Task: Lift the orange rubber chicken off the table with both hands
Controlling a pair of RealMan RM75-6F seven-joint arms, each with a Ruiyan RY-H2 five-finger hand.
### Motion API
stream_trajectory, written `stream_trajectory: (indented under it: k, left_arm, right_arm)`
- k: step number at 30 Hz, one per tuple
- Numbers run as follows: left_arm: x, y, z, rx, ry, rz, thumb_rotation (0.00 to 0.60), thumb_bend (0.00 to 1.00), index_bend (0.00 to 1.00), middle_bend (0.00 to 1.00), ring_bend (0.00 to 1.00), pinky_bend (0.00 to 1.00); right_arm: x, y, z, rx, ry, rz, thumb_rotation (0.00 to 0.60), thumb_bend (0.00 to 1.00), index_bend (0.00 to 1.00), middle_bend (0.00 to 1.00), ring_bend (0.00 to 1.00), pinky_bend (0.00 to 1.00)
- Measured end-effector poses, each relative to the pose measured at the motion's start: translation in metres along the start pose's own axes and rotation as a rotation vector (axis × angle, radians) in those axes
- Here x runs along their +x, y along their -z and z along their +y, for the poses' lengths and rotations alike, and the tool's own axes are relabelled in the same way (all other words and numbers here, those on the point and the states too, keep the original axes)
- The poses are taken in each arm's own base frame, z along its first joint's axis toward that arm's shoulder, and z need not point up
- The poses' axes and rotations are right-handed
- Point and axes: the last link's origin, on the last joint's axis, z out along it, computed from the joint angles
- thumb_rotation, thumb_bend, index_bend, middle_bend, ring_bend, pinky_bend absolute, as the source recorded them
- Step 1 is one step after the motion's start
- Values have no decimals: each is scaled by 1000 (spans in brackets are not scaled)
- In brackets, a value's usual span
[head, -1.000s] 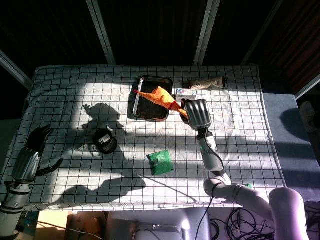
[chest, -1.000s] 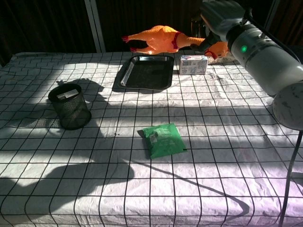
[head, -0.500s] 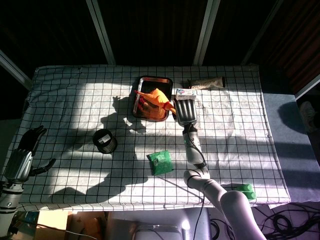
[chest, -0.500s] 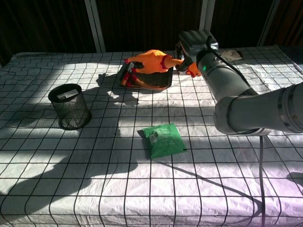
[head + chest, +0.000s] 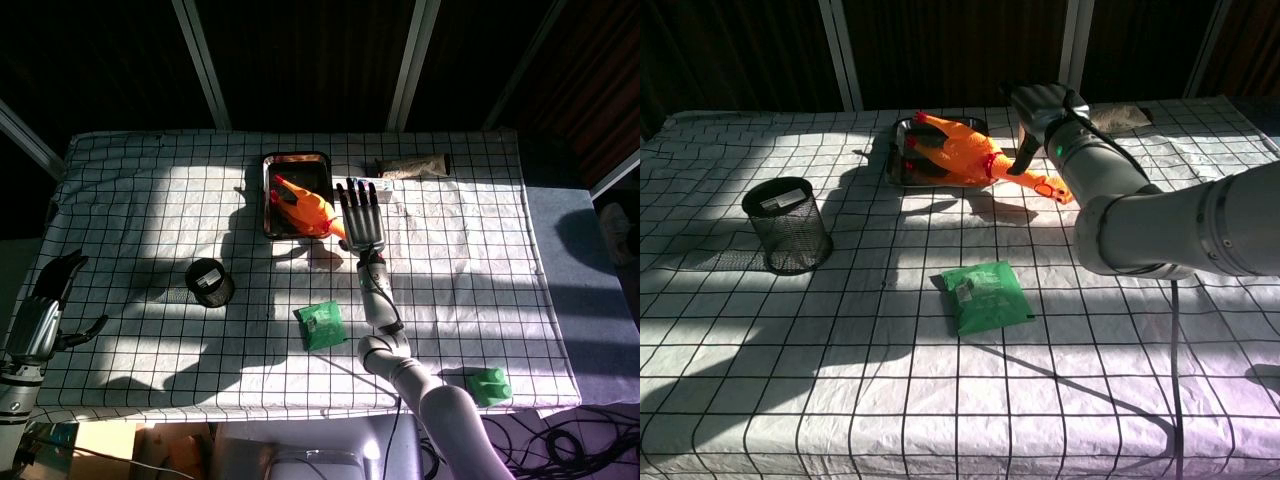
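The orange rubber chicken (image 5: 305, 208) lies tilted across the black tray (image 5: 290, 163). Its feet point to the tray's far side. In the chest view the chicken (image 5: 960, 150) has its head low on the cloth, right of the tray (image 5: 898, 165). My right hand (image 5: 362, 215) is over the neck with its fingers stretched and spread. In the chest view the right hand (image 5: 1038, 112) reaches down beside the neck with its thumb. My left hand (image 5: 45, 310) hangs off the table's left edge, far from the chicken, open and holding nothing.
A black mesh cup (image 5: 210, 283) stands left of centre. A green packet (image 5: 320, 325) lies near the front middle. A white box (image 5: 372, 184) and a brown pouch (image 5: 412, 166) lie at the back. A green object (image 5: 488, 385) sits at the front right edge.
My right hand has come down and to the left with the chicken, which dropped from above the tray to lie tilted across it, head lowered. The left hand has hardly moved.
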Motion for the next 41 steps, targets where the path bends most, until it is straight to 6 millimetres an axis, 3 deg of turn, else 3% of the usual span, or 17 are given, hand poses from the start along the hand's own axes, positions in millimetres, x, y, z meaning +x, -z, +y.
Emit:
stream_trajectory:
  k: [12,18,21,23,26,29,31,33,35,41]
  left_arm:
    - [10,17,14,-13,-39,32,600,281,0,0,0,0]
    - [18,33,22,22,-119,20,600,289,0,0,0,0]
    - [21,43,24,61,-179,5,600,301,0,0,0,0]
    - [22,49,25,93,-218,-3,600,317,0,0,0,0]
    - [21,60,25,155,-283,-7,600,324,0,0,0,0]
    - [16,73,23,222,-321,-6,600,339,0,0,0,0]
    - [13,76,24,235,-329,-8,600,342,0,0,0,0]
    - [13,79,26,228,-347,-6,600,343,0,0,0,0]
    - [12,81,29,215,-357,-6,600,342,0,0,0,0]
    - [6,88,36,176,-346,-44,600,343,0,0,0,0]
  right_arm:
    - [17,7,24,57,-41,45,600,0,0,0,0,0]
    - [45,40,36,179,-70,66,600,0,0,0,0,0]
    - [65,73,52,236,-59,67,600,0,0,0,0,0]
    - [80,103,74,248,-28,63,600,0,0,0,0,0]
    - [94,155,128,192,57,48,600,0,0,0,0,0]
    - [95,216,181,76,131,14,600,0,0,0,0,0]
    - [90,256,207,-5,148,-7,600,0,0,0,0,0]
    - [84,284,224,-63,143,-14,600,0,0,0,0,0]
    - [78,302,237,-103,119,-15,600,0,0,0,0,0]
    - [66,321,266,-154,47,-19,600,0,0,0,0,0]
